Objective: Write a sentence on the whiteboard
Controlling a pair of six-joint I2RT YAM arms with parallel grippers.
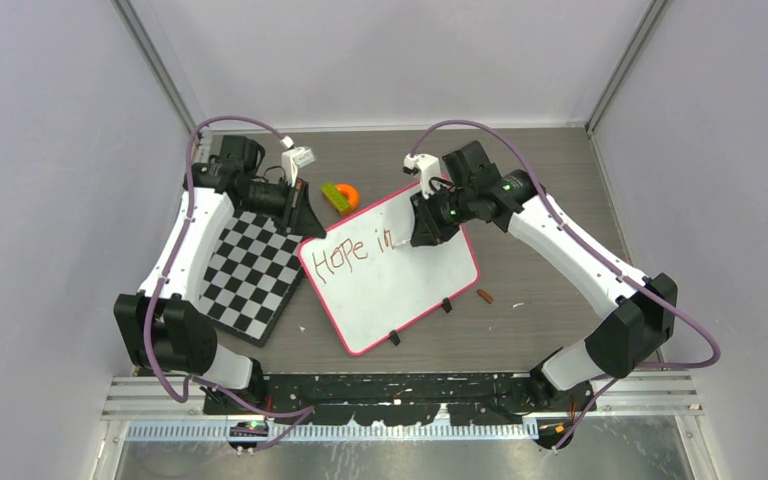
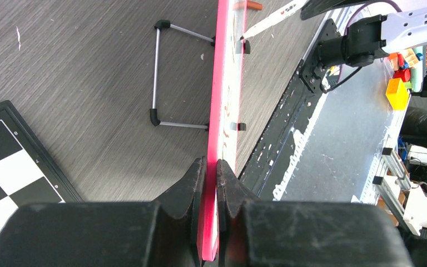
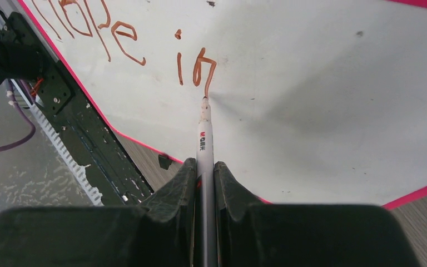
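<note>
The whiteboard [image 1: 400, 285], white with a pink-red rim, lies tilted on the table's middle. My left gripper [image 1: 312, 226] is shut on its far left edge; the left wrist view shows the pink rim [image 2: 221, 111] clamped between the jaws [image 2: 211, 167]. My right gripper [image 1: 420, 235] is shut on a white marker [image 3: 204, 139], whose tip touches the board [image 3: 311, 83] at the end of the "n". The sentence [image 1: 352, 251] reads "Hope in" in reddish-brown; it also shows in the right wrist view [image 3: 194, 67].
A black-and-white checkerboard [image 1: 250, 275] lies left of the whiteboard. Orange and green blocks [image 1: 340, 196] sit beyond the board's far edge. A small reddish cap [image 1: 484, 295] lies on the table to the right. The board's wire stand [image 2: 167, 78] shows underneath.
</note>
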